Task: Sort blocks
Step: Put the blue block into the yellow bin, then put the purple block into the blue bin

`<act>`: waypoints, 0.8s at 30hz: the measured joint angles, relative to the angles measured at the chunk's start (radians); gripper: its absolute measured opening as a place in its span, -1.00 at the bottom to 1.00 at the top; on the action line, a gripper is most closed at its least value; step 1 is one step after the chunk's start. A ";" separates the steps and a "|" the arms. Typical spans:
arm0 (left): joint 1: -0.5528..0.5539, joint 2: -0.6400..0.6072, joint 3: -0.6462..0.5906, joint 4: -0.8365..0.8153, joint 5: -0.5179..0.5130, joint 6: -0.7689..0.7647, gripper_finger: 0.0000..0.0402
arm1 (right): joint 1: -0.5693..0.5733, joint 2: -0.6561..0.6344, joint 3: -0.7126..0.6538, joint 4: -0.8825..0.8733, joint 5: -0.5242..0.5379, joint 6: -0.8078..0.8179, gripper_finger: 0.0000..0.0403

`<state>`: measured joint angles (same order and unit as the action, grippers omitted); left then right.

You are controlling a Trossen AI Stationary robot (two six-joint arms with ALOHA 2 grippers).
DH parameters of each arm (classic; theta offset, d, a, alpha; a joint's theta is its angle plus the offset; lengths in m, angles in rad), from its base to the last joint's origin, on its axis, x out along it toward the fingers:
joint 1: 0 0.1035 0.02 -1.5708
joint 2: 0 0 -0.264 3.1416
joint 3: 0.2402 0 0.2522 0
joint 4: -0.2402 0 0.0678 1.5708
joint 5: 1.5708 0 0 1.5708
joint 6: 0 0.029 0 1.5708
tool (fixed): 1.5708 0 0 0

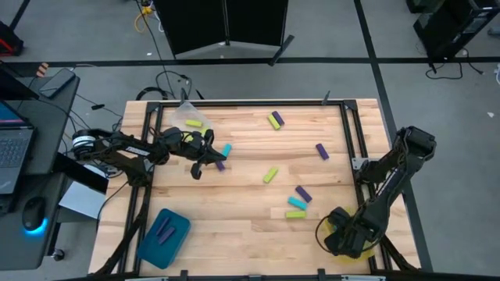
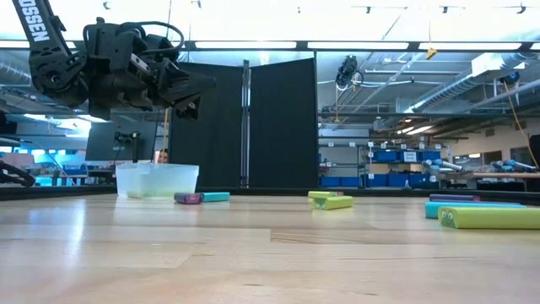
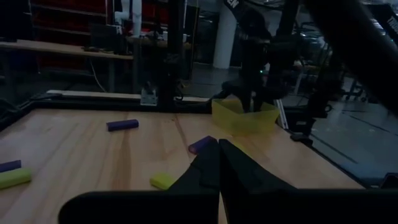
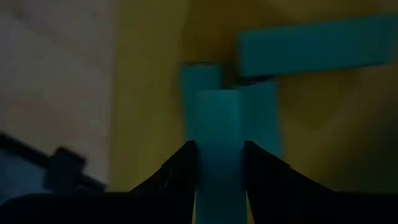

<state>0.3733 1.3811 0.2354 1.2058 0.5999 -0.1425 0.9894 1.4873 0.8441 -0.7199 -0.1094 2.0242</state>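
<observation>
Right pincer (image 4: 219, 149) clamps a cyan block (image 4: 219, 140) over the yellow tray (image 4: 149, 74), other cyan blocks already inside. Lower before you release, so it lands flat. Left pincer (image 3: 219, 152) hangs shut and empty above the bench (image 1: 250, 168); loose blocks (image 1: 297, 203) lie scattered mid-bench.

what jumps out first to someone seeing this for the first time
Probably the right gripper at the table's near right corner, holding a cyan block over the yellow tray, where more cyan blocks lie. Next, the coloured blocks scattered across the wooden table, and the left gripper, shut and empty, raised above the table's left side near the clear tray.
</observation>
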 joint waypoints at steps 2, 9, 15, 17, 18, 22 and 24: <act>0.000 0.000 0.000 -0.005 0.000 0.000 -0.98 | 0.000 -0.002 -0.032 0.075 -0.001 0.000 -0.43; 0.000 0.000 0.000 0.001 -0.012 0.006 -0.98 | 0.000 -0.002 -0.079 0.155 -0.040 -0.016 -0.44; 0.000 0.000 0.000 -0.021 -0.012 0.006 -0.98 | -0.012 -0.001 -0.029 0.099 -0.089 -0.087 -0.20; 0.000 0.000 0.000 -0.020 -0.012 0.007 -0.98 | -0.026 -0.001 -0.009 0.040 -0.108 -0.117 0.01; 0.000 0.000 0.000 -0.021 -0.012 0.008 -0.98 | -0.036 -0.003 0.001 0.013 -0.117 -0.138 0.10; 0.000 0.000 0.000 -0.021 -0.012 0.009 -0.98 | -0.084 -0.037 0.043 -0.085 -0.122 -0.222 0.28; 0.000 0.000 0.000 -0.021 -0.012 0.008 -0.98 | -0.113 -0.069 0.068 -0.143 -0.122 -0.262 0.28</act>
<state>0.3733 1.3812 0.2356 1.1851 0.5877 -0.1345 0.8760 1.4182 0.9120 -0.8630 -0.2317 1.7618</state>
